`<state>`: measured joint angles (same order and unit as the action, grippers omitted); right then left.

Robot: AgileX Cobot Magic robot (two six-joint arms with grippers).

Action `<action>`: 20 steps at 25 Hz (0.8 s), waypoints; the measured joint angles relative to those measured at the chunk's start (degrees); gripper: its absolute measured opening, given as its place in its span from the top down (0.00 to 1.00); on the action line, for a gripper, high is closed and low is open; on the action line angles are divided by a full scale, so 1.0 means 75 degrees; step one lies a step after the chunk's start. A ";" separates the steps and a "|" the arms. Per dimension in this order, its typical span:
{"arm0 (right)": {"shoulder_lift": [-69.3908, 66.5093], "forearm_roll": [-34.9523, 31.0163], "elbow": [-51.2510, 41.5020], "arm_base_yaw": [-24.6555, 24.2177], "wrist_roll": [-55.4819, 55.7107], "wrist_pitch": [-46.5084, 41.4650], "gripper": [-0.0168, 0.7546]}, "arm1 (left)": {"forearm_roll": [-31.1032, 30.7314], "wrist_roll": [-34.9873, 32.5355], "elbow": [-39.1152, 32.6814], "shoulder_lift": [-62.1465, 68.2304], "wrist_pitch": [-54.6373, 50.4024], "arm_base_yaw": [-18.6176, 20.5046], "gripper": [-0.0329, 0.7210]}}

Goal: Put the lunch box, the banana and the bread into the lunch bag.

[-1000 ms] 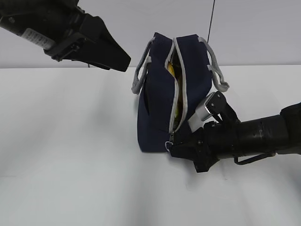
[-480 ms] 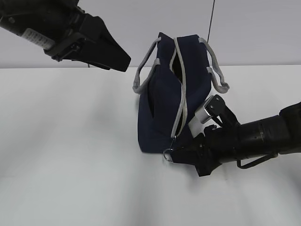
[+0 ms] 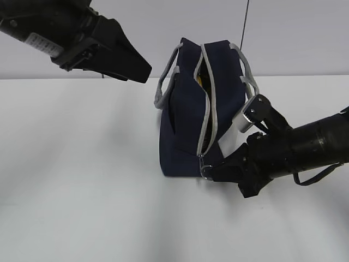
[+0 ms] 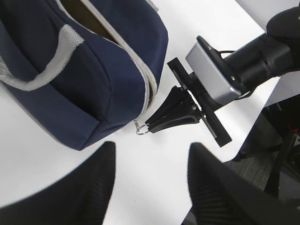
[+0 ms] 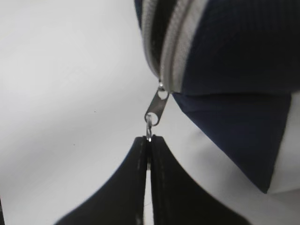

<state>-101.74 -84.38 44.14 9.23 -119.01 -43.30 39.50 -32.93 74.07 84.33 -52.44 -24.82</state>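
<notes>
The navy lunch bag (image 3: 185,120) stands upright on the white table, its grey zipper (image 3: 207,109) partly apart. A yellow sliver of the banana (image 3: 200,80) shows in the top of the gap. The lunch box and the bread are hidden. My right gripper (image 3: 214,173) lies low at the bag's near bottom corner, shut on the zipper's ring pull (image 5: 149,123). The left wrist view shows the same pinch on the ring pull (image 4: 139,129) beside the lunch bag (image 4: 84,79). My left gripper (image 4: 150,187) hovers open and holds nothing, high at the upper left (image 3: 139,68).
Grey rope handles (image 3: 163,87) hang off both sides of the bag. White table (image 3: 82,180) stretches left and in front of the bag. A thin dark cable (image 3: 245,22) hangs behind it. The table's edge and dark floor (image 4: 262,159) show in the left wrist view.
My right gripper has closed onto the ring pull, and its arm has shifted a little right and upward. The bag swayed and its gap narrowed, then reopened. The left arm stayed put.
</notes>
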 joint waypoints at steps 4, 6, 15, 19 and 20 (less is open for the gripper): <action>0.0427 0.0207 0.0000 0.0000 0.0249 0.0003 1.00 | 0.0000 0.0000 0.0000 0.0000 0.0000 0.0000 0.48; 0.0676 0.0246 0.0000 0.0000 0.0338 0.0003 1.00 | 0.0000 0.0000 0.0000 0.0000 0.0000 0.0000 0.48; 0.1571 0.0321 0.0053 0.0000 0.0606 0.0034 1.00 | 0.0000 0.0000 0.0000 0.0000 -0.0141 0.0000 0.48; 0.1675 0.0337 0.0319 0.0000 0.0713 0.0049 1.00 | 0.0000 0.0000 0.0000 0.0000 -0.0346 0.0000 0.52; 0.1675 0.0337 0.0413 0.0000 0.0772 0.0049 1.00 | 0.0000 0.0000 0.0000 0.0000 -0.0362 0.0000 0.52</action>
<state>-89.18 -81.86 47.23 9.23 -113.22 -42.93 39.50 -32.93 74.07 84.33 -55.16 -24.82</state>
